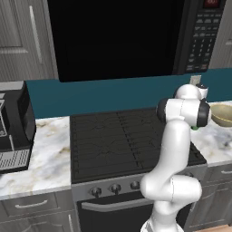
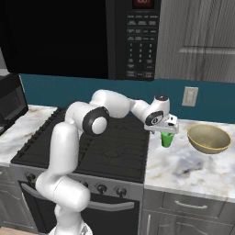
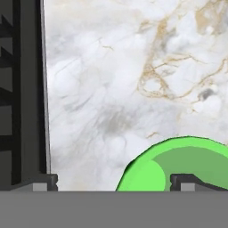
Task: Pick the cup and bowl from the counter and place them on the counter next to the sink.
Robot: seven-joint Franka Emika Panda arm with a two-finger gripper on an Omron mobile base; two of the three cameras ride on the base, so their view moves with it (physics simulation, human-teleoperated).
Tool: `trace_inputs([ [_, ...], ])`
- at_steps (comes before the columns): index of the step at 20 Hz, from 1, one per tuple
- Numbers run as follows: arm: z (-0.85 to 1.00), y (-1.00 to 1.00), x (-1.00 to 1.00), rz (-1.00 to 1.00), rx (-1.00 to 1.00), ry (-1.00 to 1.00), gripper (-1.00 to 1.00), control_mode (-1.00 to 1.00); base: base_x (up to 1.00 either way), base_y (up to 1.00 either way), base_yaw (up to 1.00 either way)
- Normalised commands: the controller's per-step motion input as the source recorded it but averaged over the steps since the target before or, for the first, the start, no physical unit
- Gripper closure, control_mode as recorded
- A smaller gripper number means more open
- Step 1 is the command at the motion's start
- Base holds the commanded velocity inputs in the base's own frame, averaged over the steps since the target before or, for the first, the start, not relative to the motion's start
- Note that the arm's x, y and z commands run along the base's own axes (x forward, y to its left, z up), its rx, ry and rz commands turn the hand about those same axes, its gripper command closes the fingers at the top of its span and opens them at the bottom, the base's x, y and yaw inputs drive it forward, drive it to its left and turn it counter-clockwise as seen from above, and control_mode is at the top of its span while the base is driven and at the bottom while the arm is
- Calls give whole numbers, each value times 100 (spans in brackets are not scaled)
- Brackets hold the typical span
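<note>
My end effector [image 2: 168,133] hung spread and empty just above the green cup [image 2: 167,139], which stood on the counter [image 2: 183,170] between stovetop [image 2: 92,142] and bowl [image 2: 209,138]. One fingertip [image 3: 189,182] overlapped the rim, so I judged I should recentre before descending.

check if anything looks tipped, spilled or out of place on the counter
Nothing stands out. The cup stands upright on the counter under the gripper, and the bowl sits upright beside it, apart. No spill shows.
</note>
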Motion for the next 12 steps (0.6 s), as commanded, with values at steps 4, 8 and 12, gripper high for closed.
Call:
trace_inputs([
  [4, 0, 0, 0, 0, 0, 0, -100, -100, 0, 0, 0],
  [8, 0, 0, 0, 0, 0, 0, 100, -100, 0, 0, 0],
  [12, 0, 0, 0, 0, 0, 0, 100, -100, 0, 0, 0],
])
